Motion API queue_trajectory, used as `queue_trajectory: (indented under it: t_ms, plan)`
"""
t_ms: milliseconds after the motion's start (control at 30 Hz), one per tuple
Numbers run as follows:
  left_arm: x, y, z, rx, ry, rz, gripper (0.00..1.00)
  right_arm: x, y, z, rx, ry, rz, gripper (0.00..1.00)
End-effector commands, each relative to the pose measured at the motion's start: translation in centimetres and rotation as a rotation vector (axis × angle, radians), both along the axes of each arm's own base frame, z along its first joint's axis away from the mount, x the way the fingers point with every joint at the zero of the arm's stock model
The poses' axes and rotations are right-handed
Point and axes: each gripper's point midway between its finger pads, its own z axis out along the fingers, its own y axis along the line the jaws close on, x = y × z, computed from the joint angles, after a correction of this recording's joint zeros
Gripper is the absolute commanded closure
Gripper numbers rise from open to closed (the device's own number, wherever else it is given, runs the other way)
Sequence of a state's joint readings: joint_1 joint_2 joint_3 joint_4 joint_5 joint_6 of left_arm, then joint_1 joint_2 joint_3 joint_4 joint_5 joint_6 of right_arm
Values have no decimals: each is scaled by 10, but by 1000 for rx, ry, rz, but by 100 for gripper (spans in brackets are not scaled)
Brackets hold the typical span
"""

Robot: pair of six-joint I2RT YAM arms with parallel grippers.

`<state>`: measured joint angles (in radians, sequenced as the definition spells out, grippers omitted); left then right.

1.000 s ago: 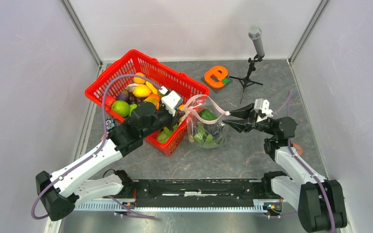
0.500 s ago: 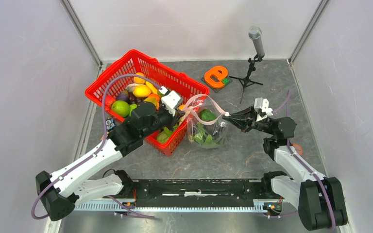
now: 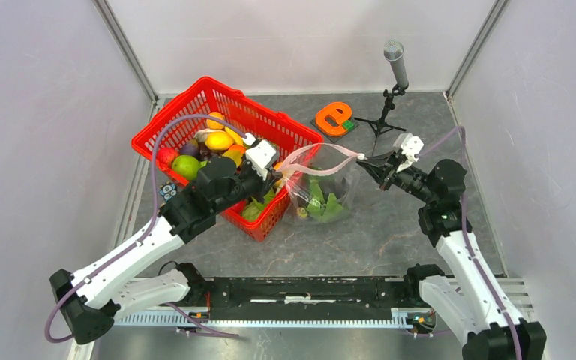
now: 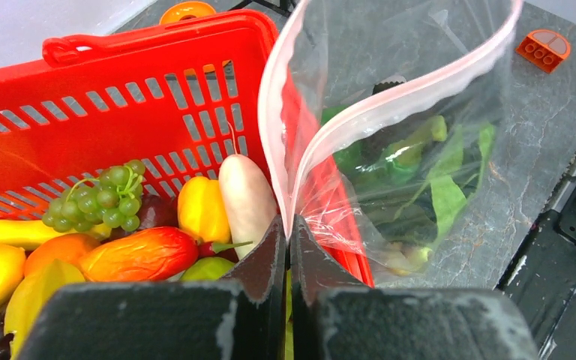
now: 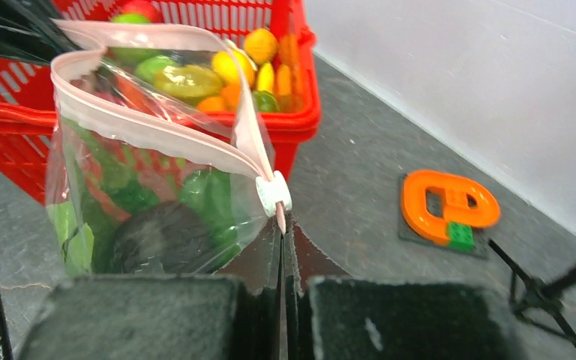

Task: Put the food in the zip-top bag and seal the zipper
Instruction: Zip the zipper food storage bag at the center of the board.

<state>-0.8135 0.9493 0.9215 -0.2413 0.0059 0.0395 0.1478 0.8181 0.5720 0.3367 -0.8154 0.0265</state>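
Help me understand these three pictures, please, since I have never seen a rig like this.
These are two robot arms bolted to a table, each ending in a two-finger gripper. The wide picture looks down from above and behind them. The other two come from cameras on each wrist, so the dark fingers fill the bottom. The left gripper and the right gripper are each shut on one end of a clear zip-top bag, hung between them. Its pink zipper is open, with green toy leaves inside. Beside it stands a red basket of toy fruit; farther back are an orange letter e and a microphone on a stand.
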Motion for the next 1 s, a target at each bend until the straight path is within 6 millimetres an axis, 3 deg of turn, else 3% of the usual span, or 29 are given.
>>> queue_trajectory:
  t_ms: [0,200,333,433,533,567,767,900,967]
  plan:
    - [-1,12,30,11,-78,-1,98,6,-31,-14,-116,100,-200,100]
    - [-1,17,30,32,-78,4,98,-7,-47,-5,-242,124,-244,100]
    - [0,17,34,40,-93,-3,97,-23,-37,16,-264,60,-154,100]
    - [-8,4,44,-4,-93,-79,75,-35,-25,22,-257,33,-53,100]
    - [-20,-14,60,-62,-75,-183,37,-35,-20,18,-240,57,-26,100]
    - [-23,-18,67,-80,-71,-206,32,-34,-21,16,-244,60,-31,100]
    - [-37,-38,120,-182,-130,-338,15,-33,-18,21,-224,53,-19,100]
    - [-51,-73,149,-231,-111,-537,14,-33,-18,24,-222,43,-18,100]
    - [-58,-92,152,-215,-105,-630,13,-34,-18,26,-220,29,-16,100]
